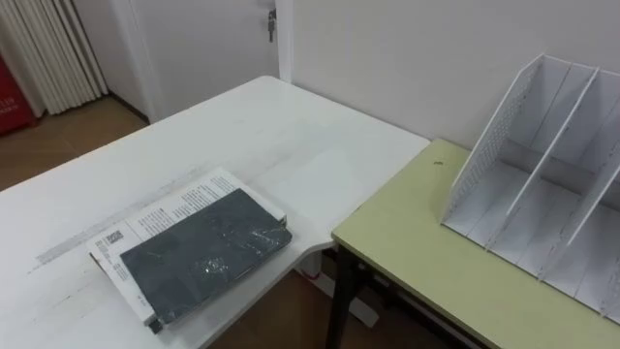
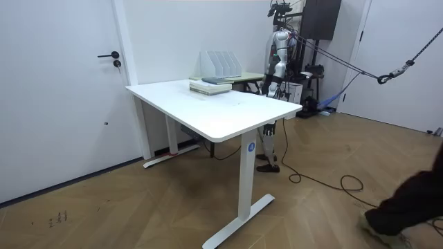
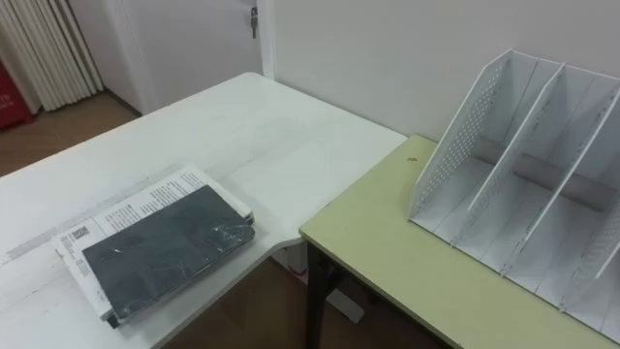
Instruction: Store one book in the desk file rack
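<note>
You are looking down at 2 stacked books near the front edge of the white table (image 1: 271, 136): a dark book (image 1: 203, 257) is lying flat, cover up, on top of a white printed book (image 1: 160, 211) that is sticking out beyond it at the far side. To the robot's right, the green desk (image 1: 407, 233) is butting up against the white table, and the white file rack (image 1: 542, 165) is standing upright on it near the wall, its open slots facing the robot. The dark book is sitting well apart from the rack. In the room view you are seeing the robot standing at the far side of the table, beside the green desk. Its left hand (image 2: 268, 85) is hanging low by its body, well apart from the dark book, and you cannot tell whether its fingers are apart or together
</note>
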Controlling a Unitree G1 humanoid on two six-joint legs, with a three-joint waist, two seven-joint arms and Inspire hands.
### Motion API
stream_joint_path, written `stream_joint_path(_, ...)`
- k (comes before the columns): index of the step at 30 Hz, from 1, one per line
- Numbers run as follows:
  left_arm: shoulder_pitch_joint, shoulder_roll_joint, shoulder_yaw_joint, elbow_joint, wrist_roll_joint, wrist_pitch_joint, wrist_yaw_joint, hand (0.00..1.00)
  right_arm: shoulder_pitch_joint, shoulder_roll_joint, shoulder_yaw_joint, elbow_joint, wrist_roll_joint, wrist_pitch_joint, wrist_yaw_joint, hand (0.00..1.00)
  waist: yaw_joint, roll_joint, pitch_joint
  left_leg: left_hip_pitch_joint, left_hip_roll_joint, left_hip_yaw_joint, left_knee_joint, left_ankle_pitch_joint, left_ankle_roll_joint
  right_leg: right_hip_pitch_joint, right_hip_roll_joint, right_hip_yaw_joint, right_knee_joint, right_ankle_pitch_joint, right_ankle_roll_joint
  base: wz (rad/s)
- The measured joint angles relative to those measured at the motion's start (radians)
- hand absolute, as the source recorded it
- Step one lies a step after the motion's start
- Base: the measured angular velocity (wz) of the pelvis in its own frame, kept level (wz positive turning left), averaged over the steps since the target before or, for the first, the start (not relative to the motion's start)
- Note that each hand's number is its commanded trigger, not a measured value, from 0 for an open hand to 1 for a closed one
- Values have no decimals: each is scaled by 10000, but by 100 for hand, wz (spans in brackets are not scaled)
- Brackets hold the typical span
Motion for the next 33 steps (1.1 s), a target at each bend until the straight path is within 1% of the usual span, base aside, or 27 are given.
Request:
stream_joint_path(3,-4,0,-17,1,0,-3,-4,0,-6,-1,0,-10,0,51,0,0,4,3,1,-7,0,-1,-1,0,0,2,0,-5,0,0,0,0)
stream_joint_path(13,33,-1,-19,1,-6,-6,-38,0,-22,-14,-12,-10,-1,52,1,0,3,18,7,-18,-1,-8,-9,-1,0,-3,2,-12,-4,-3,-2,0)
stream_joint_path(20,138,-1,-32,-225,-110,-94,-6,0,-18,-21,-6,-18,0,32,12,0,-1,21,4,-13,3,-7,-42,-1,-1,-8,10,-8,-1,-3,-2,0)
stream_joint_path(25,170,-9,-37,-310,-95,-159,88,0,38,-17,11,-67,51,-52,7,0,3,43,-2,-10,4,-3,-38,-1,-1,-6,17,-1,-2,-2,-3,0)
stream_joint_path(30,141,-12,-249,-347,12,-197,169,0,33,-16,92,-50,90,-105,0,0,-13,95,-10,7,5,-1,-34,-1,-1,23,17,-8,-4,0,-5,0)
stream_joint_path(33,97,-12,-536,-355,303,-296,281,0,16,-15,197,54,138,-242,-25,0,-13,89,-5,12,5,-6,-27,-1,-1,30,17,-7,-1,0,-5,0)
